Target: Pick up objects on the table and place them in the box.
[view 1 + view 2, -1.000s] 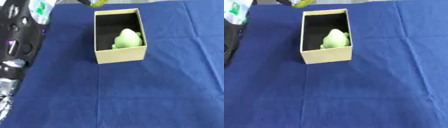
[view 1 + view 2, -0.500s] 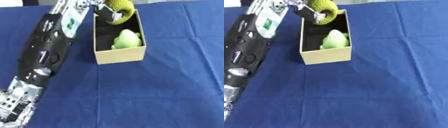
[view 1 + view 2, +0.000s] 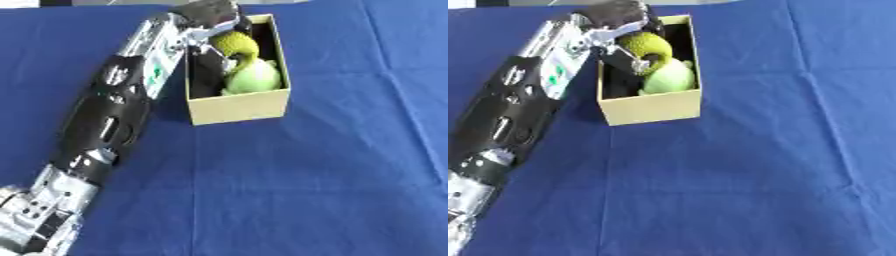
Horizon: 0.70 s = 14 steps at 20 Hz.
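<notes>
The yellow-green ball point(image 3: 646, 45), clamped in our left hand's point(image 3: 623, 30) curled fingers over the box point(image 3: 651, 106), could roll out off the green fruit point(image 3: 668, 77) if we release it too high.

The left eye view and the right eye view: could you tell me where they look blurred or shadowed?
Left eye view: the left hand and its yellow-green round object are softly smeared; the tan cardboard box is dark inside. Right eye view: the pale green lumpy object has soft edges; the blue tablecloth is evenly lit, without glare.
</notes>
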Each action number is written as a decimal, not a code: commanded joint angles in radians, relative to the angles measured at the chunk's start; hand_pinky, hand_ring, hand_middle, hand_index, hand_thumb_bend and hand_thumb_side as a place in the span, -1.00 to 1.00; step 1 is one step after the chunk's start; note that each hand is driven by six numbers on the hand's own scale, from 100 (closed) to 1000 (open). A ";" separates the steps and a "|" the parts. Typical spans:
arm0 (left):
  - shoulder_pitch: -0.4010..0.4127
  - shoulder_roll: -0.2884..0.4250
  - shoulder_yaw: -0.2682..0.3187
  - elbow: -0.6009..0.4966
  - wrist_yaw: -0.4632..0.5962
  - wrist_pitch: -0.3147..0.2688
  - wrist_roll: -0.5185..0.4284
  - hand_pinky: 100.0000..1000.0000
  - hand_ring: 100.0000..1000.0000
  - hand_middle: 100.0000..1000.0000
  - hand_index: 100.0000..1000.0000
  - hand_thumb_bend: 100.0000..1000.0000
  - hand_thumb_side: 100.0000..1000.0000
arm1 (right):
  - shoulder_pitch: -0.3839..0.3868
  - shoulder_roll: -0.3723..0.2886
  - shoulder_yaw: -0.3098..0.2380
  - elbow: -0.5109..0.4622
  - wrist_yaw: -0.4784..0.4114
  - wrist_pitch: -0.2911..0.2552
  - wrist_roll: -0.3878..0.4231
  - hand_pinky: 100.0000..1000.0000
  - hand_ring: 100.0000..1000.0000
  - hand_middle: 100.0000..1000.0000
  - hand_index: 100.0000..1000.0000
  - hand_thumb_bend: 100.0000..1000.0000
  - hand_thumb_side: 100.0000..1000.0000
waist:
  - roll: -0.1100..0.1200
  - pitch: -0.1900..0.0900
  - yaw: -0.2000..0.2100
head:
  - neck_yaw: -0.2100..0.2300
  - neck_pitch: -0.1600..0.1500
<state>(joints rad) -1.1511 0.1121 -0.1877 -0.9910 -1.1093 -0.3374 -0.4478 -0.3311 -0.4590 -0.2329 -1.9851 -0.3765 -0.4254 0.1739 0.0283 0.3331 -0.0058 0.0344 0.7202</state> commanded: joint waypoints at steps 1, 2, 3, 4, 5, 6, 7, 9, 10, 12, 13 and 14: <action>-0.013 0.002 0.003 -0.001 -0.007 -0.034 0.000 0.68 0.68 0.56 0.79 -0.75 -0.82 | -0.007 -0.013 -0.004 -0.015 -0.006 -0.001 0.001 0.78 0.53 -0.06 0.49 -1.00 0.01 | -0.006 -0.019 0.000 | -0.003 -0.001; -0.012 0.003 0.006 -0.001 -0.011 -0.040 0.002 0.71 0.71 0.59 0.81 -0.71 -0.75 | -0.006 -0.013 -0.004 -0.015 -0.006 -0.001 0.002 0.78 0.53 -0.06 0.49 -1.00 0.01 | -0.005 -0.019 0.000 | -0.004 -0.001; -0.012 0.005 0.008 -0.002 -0.018 -0.044 0.006 0.83 0.82 0.67 0.84 -0.54 -0.68 | -0.005 -0.012 -0.004 -0.015 -0.005 0.000 0.003 0.78 0.53 -0.06 0.49 -1.00 0.01 | -0.005 -0.020 0.000 | -0.004 -0.001; -0.013 0.006 0.011 -0.006 -0.031 -0.045 0.013 0.84 0.83 0.67 0.84 -0.52 -0.68 | -0.005 -0.011 -0.004 -0.015 -0.005 0.001 0.004 0.78 0.53 -0.06 0.49 -1.00 0.01 | -0.005 -0.020 0.001 | -0.004 -0.001; -0.013 0.008 0.013 -0.011 -0.047 -0.044 0.025 0.89 0.87 0.68 0.84 -0.39 -0.67 | -0.004 -0.011 -0.004 -0.015 -0.004 0.002 0.005 0.78 0.53 -0.06 0.49 -1.00 0.01 | -0.005 -0.020 0.001 | -0.005 -0.001; -0.013 0.008 0.016 -0.017 -0.063 -0.040 0.042 0.92 0.90 0.70 0.85 -0.34 -0.63 | -0.004 -0.010 -0.003 -0.015 -0.004 0.003 0.006 0.78 0.53 -0.06 0.49 -1.00 0.01 | -0.005 -0.020 0.002 | -0.005 0.000; -0.014 0.007 0.021 -0.022 -0.076 -0.035 0.061 0.95 0.94 0.74 0.89 -0.26 -0.46 | -0.003 -0.009 -0.002 -0.015 -0.003 0.004 0.008 0.78 0.53 -0.06 0.49 -1.00 0.01 | -0.005 -0.020 0.002 | -0.005 -0.001; -0.015 0.008 0.029 -0.033 -0.094 -0.020 0.101 0.95 0.95 0.76 0.90 -0.23 -0.39 | -0.002 -0.008 -0.002 -0.015 -0.002 0.006 0.011 0.78 0.53 -0.07 0.49 -1.00 0.01 | -0.005 -0.020 0.003 | -0.006 -0.001; -0.015 0.008 0.032 -0.037 -0.098 -0.012 0.117 0.94 0.95 0.75 0.90 -0.24 -0.39 | -0.001 -0.007 -0.001 -0.015 -0.002 0.007 0.012 0.78 0.53 -0.07 0.49 -1.00 0.01 | -0.005 -0.020 0.003 | -0.006 0.000; -0.015 0.009 0.038 -0.048 -0.094 0.001 0.142 0.92 0.93 0.73 0.88 -0.32 -0.38 | 0.000 -0.007 0.000 -0.015 -0.002 0.009 0.015 0.78 0.53 -0.07 0.49 -1.00 0.01 | -0.005 -0.021 0.004 | -0.006 -0.001; -0.015 0.010 0.041 -0.058 -0.087 0.007 0.149 0.90 0.91 0.71 0.87 -0.42 -0.40 | 0.000 -0.006 0.001 -0.015 -0.002 0.009 0.016 0.78 0.53 -0.07 0.49 -1.00 0.01 | -0.005 -0.021 0.004 | -0.006 -0.002; -0.017 0.012 0.048 -0.080 -0.073 0.015 0.158 0.89 0.90 0.70 0.86 -0.46 -0.41 | 0.000 -0.007 0.001 -0.015 -0.002 0.009 0.017 0.78 0.53 -0.07 0.49 -1.00 0.01 | -0.005 -0.022 0.004 | -0.007 -0.002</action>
<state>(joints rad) -1.1463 0.1117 -0.1538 -1.0380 -1.1903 -0.3293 -0.3070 -0.3249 -0.4510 -0.2290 -1.9851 -0.3766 -0.4168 0.1883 0.0283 0.3331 -0.0008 0.0304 0.7208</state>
